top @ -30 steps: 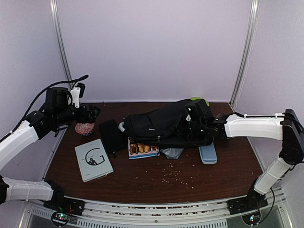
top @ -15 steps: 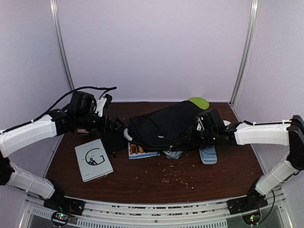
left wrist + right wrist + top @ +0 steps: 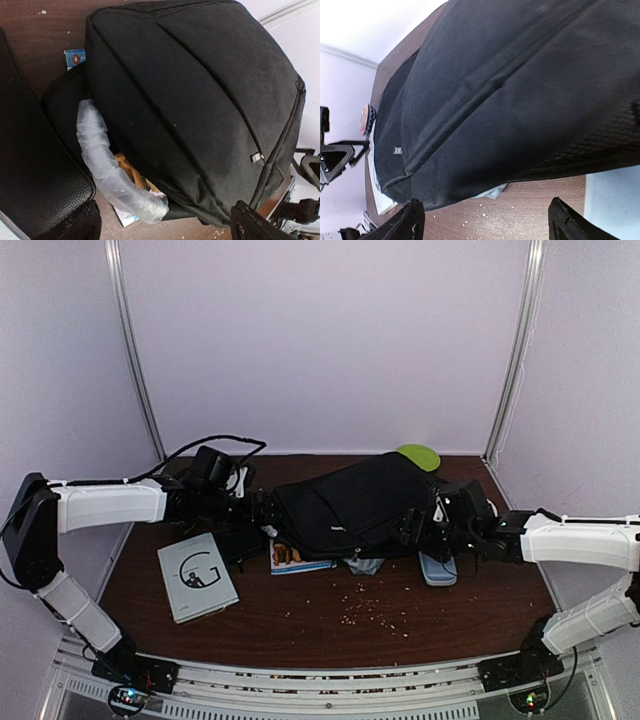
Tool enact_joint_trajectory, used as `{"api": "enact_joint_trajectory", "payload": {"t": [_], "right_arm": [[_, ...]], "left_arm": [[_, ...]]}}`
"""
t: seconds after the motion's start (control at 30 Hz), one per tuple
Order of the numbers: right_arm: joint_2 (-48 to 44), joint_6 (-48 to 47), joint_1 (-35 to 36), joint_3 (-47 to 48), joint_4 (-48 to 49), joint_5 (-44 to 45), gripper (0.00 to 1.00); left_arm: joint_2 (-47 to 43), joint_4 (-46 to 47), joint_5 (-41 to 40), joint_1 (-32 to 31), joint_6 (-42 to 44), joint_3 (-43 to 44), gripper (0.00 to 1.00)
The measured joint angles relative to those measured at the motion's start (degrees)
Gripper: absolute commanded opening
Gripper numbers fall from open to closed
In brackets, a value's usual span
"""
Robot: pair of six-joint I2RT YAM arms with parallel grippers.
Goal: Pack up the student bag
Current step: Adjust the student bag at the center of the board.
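The student bag (image 3: 345, 502) lies on its side in the middle of the brown table; it fills the left wrist view (image 3: 200, 90) and the right wrist view (image 3: 520, 100). My left gripper (image 3: 262, 513) is at the bag's left end, open (image 3: 165, 227), touching nothing. A clear plastic wrap (image 3: 107, 165) and a snack packet stick out from under that end. At the bag's right end my right gripper (image 3: 418, 530) is open too (image 3: 487, 222), with only bare table and crumbs between its fingers.
A grey book marked G (image 3: 197, 576) lies front left. A black notebook (image 3: 30, 165) sits beside the left gripper. A light-blue pencil case (image 3: 437, 568) lies under the right wrist. A green object (image 3: 418, 456) is behind the bag. Crumbs (image 3: 370, 605) dot the front.
The left arm swung right from the table's left edge to the bag's left end. The right gripper opened, let go of the bag and drew back right; the bag sank flatter.
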Motion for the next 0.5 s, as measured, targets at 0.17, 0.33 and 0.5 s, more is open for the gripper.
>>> {"api": "enact_joint_trajectory", "payload": {"t": [0.17,0.33,0.5], "right_arm": [[-3.93,2.56,-0.04,-1.22,-0.20,6.01,0.86],[-5.05,5.25,-1.90,-1.20,0.37,9.33,0.86],[-2.43,6.40,-4.79,-0.81,0.50,9.84,0.85]], "left_arm": [[2.71,3.41,1.86,1.25,-7.72,0.02,0.88],[7.19,6.25,2.89,1.79,-12.46,1.31,0.72],[11.67,8.44,3.26,2.14,-15.47,1.99,0.52]]}}
